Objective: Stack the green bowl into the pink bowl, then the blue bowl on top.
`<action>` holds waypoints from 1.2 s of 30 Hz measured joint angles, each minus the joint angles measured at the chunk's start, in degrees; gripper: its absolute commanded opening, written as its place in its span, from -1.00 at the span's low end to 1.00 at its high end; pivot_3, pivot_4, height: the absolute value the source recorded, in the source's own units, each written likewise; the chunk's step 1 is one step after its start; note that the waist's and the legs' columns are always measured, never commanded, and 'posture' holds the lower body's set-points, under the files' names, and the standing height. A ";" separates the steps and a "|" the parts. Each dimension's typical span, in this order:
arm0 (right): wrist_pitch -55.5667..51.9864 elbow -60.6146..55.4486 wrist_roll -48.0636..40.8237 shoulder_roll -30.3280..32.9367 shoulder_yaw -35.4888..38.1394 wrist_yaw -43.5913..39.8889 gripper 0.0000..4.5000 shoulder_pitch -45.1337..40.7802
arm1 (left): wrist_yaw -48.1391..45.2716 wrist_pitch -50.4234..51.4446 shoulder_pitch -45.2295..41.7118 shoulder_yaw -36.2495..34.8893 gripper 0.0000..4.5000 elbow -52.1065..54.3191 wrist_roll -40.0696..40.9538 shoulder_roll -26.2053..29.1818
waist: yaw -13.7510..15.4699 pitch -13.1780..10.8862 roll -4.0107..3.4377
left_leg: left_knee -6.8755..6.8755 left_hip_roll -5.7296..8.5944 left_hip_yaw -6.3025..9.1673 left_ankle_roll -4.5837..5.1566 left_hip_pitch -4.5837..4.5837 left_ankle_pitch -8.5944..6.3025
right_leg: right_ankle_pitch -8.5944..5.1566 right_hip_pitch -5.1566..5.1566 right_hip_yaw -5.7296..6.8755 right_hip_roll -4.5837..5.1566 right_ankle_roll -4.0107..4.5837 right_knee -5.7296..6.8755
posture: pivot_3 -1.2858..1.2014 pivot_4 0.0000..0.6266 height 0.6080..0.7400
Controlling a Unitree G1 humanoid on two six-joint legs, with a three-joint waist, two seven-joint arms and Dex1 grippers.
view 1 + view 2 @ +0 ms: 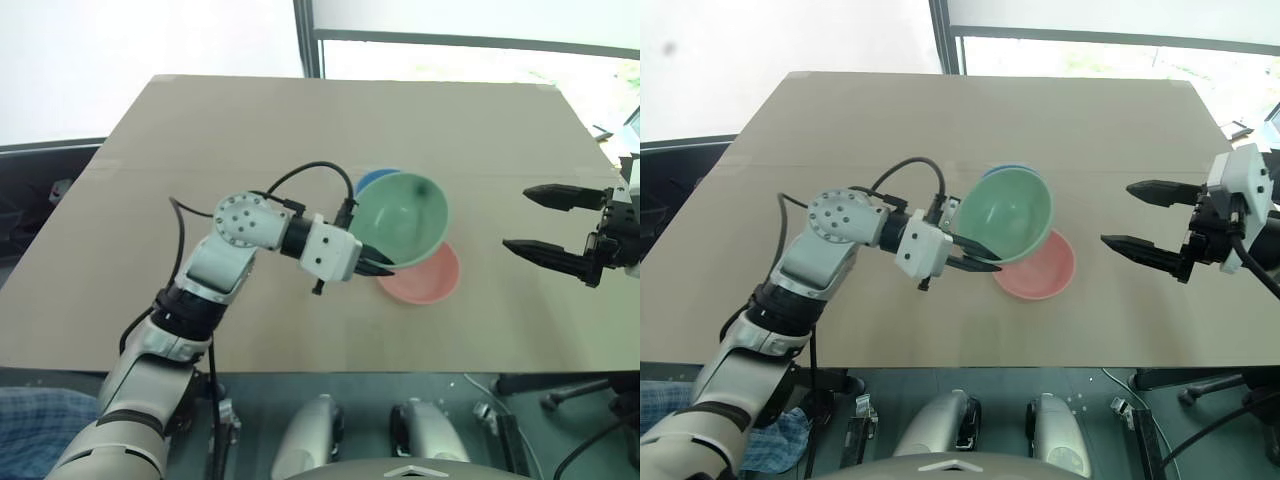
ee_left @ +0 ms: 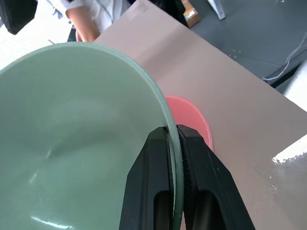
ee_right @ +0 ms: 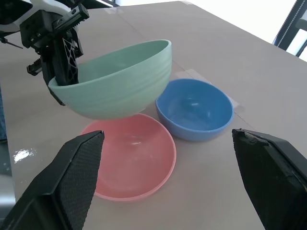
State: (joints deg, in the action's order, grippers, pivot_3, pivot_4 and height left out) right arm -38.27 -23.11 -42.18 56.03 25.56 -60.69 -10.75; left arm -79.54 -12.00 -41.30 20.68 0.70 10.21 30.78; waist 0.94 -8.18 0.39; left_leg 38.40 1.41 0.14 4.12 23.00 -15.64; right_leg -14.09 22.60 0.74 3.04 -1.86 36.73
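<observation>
Green bowl (image 3: pixel 117 79), clamped by its rim in the left hand (image 1: pixel 375 265) and tilted, hangs just above the pink bowl (image 3: pixel 132 163) on the bench (image 1: pixel 300 150), blue bowl (image 3: pixel 194 108) beside; right hand (image 1: pixel 560 228) wide apart, idle.

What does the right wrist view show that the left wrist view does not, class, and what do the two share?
Right wrist view: the blue bowl resting on the table beside the pink bowl, the green bowl lifted and tilted above the pink one, and the right tool open. Left wrist view: a close look at the left tool shut on the green bowl's rim, one finger inside and one outside, plus a person's arm past the table. Both: the green bowl, the pink bowl, the table.
</observation>
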 measured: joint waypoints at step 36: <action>2.67 3.62 7.29 -2.60 -10.25 9.13 1.00 -7.11 | 23.06 41.89 15.18 -30.91 0.97 8.40 22.58 8.81 | -0.96 -0.04 0.06 | 0.09 -0.11 0.00 -0.27 -0.16 0.16 | -0.01 -0.10 -0.04 -0.16 -0.03 0.11 | 0.03 -0.52 1.00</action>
State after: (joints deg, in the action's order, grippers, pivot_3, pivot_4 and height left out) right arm -35.60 -19.49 -34.88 53.43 15.32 -51.56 -17.86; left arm -56.48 29.89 -26.12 -10.23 9.10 32.80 39.58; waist -0.01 -8.22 0.46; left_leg 38.50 1.31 0.14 3.85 22.84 -15.48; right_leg -14.09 22.51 0.70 2.87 -1.89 36.83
